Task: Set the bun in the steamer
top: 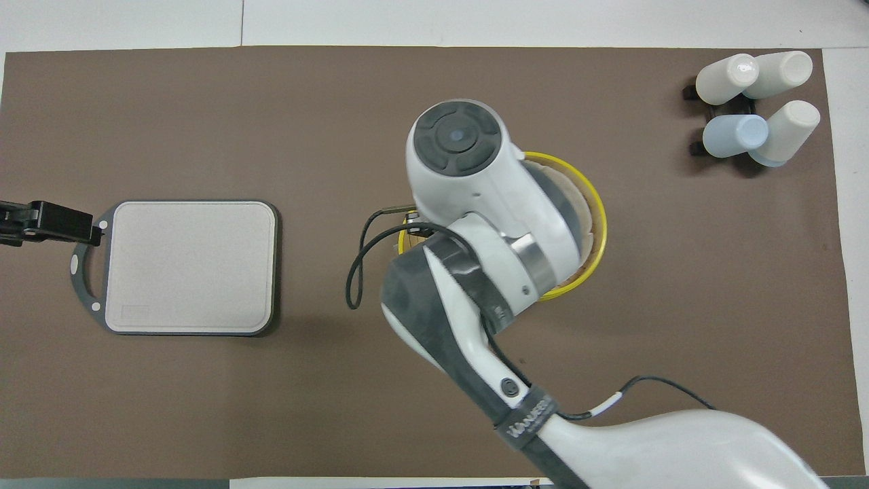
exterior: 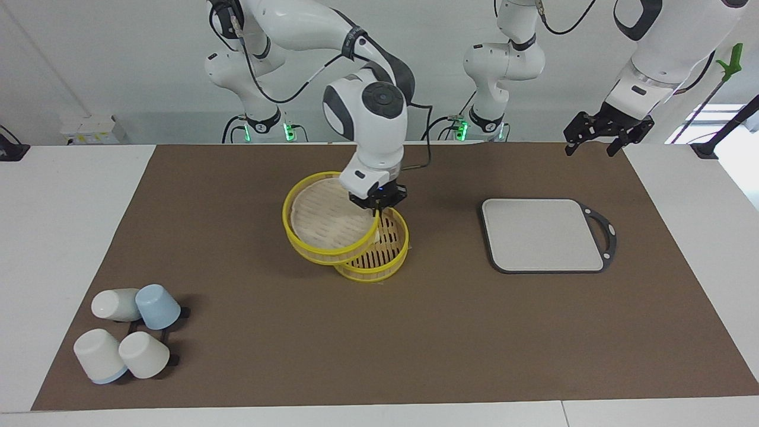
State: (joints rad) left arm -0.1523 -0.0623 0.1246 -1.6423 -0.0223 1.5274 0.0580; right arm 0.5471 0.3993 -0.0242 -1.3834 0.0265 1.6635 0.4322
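- Right gripper (exterior: pixel 377 209) is up above the steamer (exterior: pixel 379 261), its fingers pinching the top piece's rim.
- One yellow-rimmed top piece (exterior: pixel 323 214) hangs tilted above the steamer, from the right arm's end.
- Left gripper (exterior: pixel 599 137) waits spread, over the board's handle, well apart from the steamer.
- One grey board (exterior: pixel 542 234), four cups (exterior: pixel 127 332); bare mat between them and the steamer.

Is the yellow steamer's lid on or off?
Off. The top piece is held tilted above the steamer, whose slatted floor shows uncovered, under the right gripper.
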